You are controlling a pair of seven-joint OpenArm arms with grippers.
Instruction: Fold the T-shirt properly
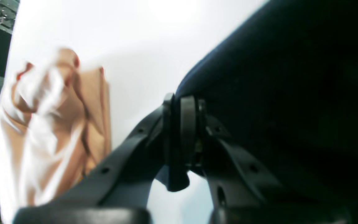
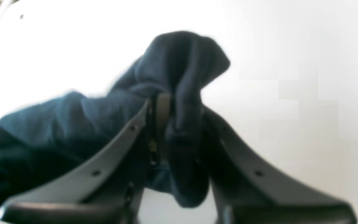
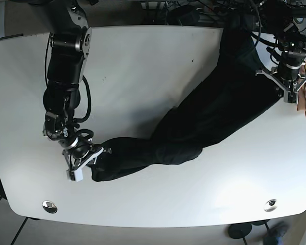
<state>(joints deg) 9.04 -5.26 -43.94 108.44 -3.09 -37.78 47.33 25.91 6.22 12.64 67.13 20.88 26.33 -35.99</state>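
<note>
Clearly both jaws are clamped on bunched cloth of the T-shirt (image 3: pixel 209 120), which stretches twisted across the tabletop (image 3: pixel 143 61), so folding now risks trapping creases.

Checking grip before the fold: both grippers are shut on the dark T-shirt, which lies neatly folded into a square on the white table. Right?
Not folded: the base view shows the T-shirt stretched diagonally across the table, between the left gripper and right gripper, each shut on it.
</note>
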